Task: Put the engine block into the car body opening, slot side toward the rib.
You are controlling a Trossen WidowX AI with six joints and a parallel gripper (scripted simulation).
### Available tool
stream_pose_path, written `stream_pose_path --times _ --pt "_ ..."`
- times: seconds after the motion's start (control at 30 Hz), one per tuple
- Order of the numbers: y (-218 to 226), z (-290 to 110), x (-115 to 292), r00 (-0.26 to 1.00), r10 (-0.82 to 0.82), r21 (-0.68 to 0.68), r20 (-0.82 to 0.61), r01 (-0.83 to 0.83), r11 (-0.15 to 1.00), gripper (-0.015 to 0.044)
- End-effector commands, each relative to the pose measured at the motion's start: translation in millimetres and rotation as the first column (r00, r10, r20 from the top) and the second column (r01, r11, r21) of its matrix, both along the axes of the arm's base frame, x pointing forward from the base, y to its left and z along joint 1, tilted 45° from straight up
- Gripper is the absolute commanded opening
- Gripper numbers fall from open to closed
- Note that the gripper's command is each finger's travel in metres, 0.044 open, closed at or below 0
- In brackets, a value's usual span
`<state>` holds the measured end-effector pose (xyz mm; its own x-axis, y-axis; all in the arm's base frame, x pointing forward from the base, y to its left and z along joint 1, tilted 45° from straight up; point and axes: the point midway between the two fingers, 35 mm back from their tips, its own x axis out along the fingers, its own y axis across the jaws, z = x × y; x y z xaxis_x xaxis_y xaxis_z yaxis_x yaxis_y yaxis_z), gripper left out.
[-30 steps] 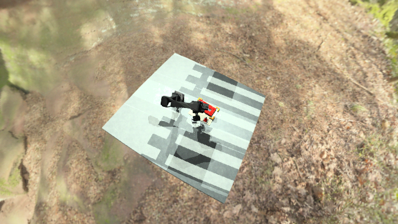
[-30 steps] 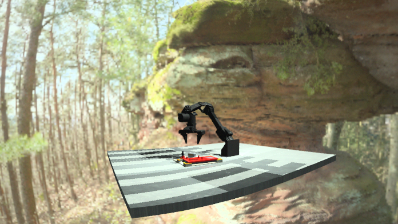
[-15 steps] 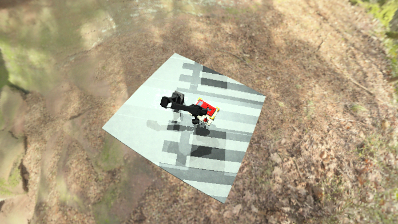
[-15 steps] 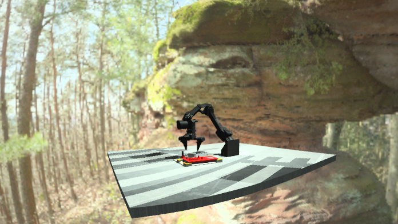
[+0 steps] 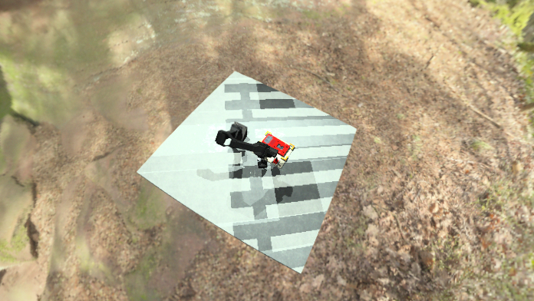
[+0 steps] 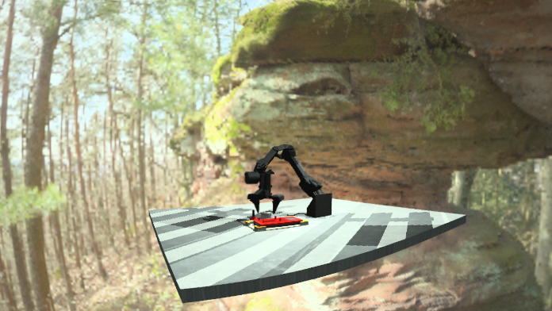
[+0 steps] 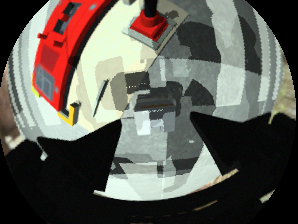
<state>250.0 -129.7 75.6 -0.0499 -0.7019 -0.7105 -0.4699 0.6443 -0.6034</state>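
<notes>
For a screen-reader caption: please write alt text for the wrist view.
The open, empty hand hangs above a grey-striped table, its two dark fingers spread wide. The red car body lies at upper left.

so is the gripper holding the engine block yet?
No. In the exterior view the gripper hangs open and empty above the red car body.
</notes>
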Motion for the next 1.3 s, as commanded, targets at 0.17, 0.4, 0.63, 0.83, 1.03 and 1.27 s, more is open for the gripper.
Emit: stream_pose_path --times 0.17,0.4,0.63,0.83,1.03,1.27 --pt "-9.6 -9.5 -3.5 1.0 -0.003 -0.006 -0.012 0.003 1.0 0.044" --pt "-9.6 -9.5 -3.5 1.0 -0.003 -0.006 -0.012 0.003 1.0 0.0256" --pt "-9.6 -9.5 -3.5 1.0 -0.003 -0.006 -0.012 0.003 1.0 0.019" --pt "-3.9 -5.3 -0.9 1.0 -0.002 -0.002 -0.011 0.002 1.0 0.0052" --pt "10.2 5.5 4.4 1.0 -0.001 0.005 -0.01 0.001 1.0 0.0" --pt "27.2 19.1 8.8 1.0 0.001 0.011 -0.009 -0.001 1.0 0.0"
